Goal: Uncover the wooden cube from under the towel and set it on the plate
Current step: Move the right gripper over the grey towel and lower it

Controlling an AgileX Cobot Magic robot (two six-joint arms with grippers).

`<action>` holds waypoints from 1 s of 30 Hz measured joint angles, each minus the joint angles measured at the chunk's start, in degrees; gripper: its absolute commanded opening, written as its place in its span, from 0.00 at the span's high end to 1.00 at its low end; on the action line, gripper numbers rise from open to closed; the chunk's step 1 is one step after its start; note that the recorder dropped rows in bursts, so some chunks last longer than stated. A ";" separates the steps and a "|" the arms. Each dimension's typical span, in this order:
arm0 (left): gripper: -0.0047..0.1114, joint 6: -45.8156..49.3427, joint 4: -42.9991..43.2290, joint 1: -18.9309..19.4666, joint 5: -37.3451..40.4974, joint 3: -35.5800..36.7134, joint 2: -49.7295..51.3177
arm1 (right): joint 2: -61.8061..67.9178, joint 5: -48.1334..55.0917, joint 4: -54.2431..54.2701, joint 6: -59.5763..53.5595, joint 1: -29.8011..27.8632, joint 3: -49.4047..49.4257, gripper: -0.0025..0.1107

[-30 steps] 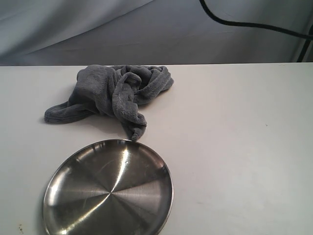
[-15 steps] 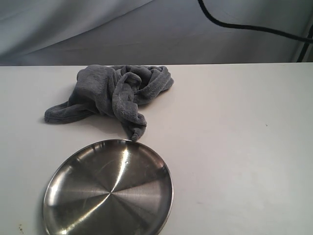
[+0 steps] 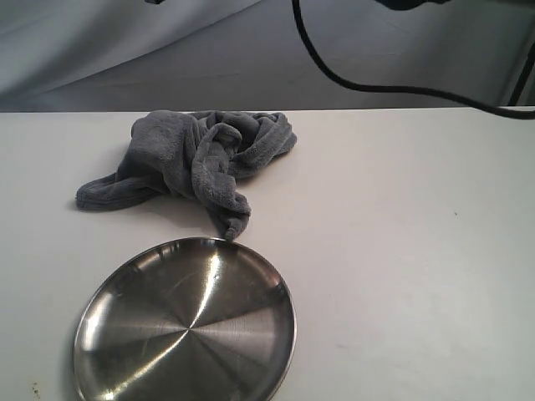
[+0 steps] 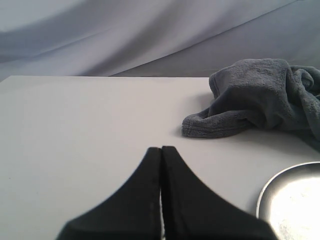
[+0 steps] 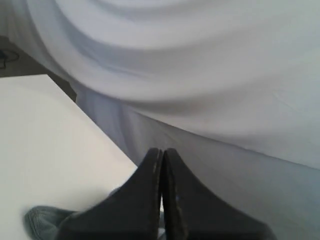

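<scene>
The grey-blue towel (image 3: 201, 159) lies bunched in thick folds at the back left of the white table; the wooden cube is hidden. The steel plate (image 3: 185, 323) sits in front of the towel, one towel corner touching its far rim. In the left wrist view my left gripper (image 4: 161, 148) is shut and empty, low over bare table, with the towel (image 4: 260, 97) and the plate's rim (image 4: 265, 192) ahead of it. My right gripper (image 5: 162, 150) is shut and empty, held high near the back drape, a bit of towel (image 5: 42, 220) below it. Neither gripper's fingers show in the exterior view.
A white table (image 3: 401, 251) stretches to the right of the towel and plate. A grey drape (image 3: 209, 50) hangs behind the table's back edge. A black cable (image 3: 368, 83) loops across the drape, under a dark arm part (image 3: 410, 4) at the top edge.
The black cable has swung left and lower across the drape, and dark arm parts have come into view at the top edge. Towel and plate have not moved.
</scene>
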 measured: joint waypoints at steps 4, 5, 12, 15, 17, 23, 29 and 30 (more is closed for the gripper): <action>0.95 0.00 0.00 0.00 0.00 0.00 0.00 | 0.13 3.12 2.23 -0.81 0.00 0.00 0.98; 0.95 0.00 0.00 0.00 0.00 0.00 0.00 | 0.22 3.60 2.66 -0.95 0.00 0.00 0.98; 0.95 0.00 0.00 0.00 0.00 0.00 0.00 | 6.48 11.08 12.70 -10.02 0.00 0.00 0.98; 0.95 0.00 0.00 0.00 0.00 0.00 0.00 | 10.86 10.88 18.31 -12.75 0.00 0.00 0.98; 0.95 0.00 0.00 0.00 0.00 0.00 0.00 | 13.16 9.24 21.14 -13.37 0.00 0.00 0.98; 0.95 0.00 0.00 0.00 0.00 0.00 0.00 | 18.70 1.31 24.22 -13.77 0.00 0.00 0.98; 0.95 0.00 0.00 0.00 0.00 0.00 0.00 | 25.18 -11.39 24.70 -10.89 0.00 0.00 0.98; 0.95 0.00 0.00 0.00 0.00 0.00 0.00 | 27.04 -14.13 24.70 -10.41 0.00 0.00 0.98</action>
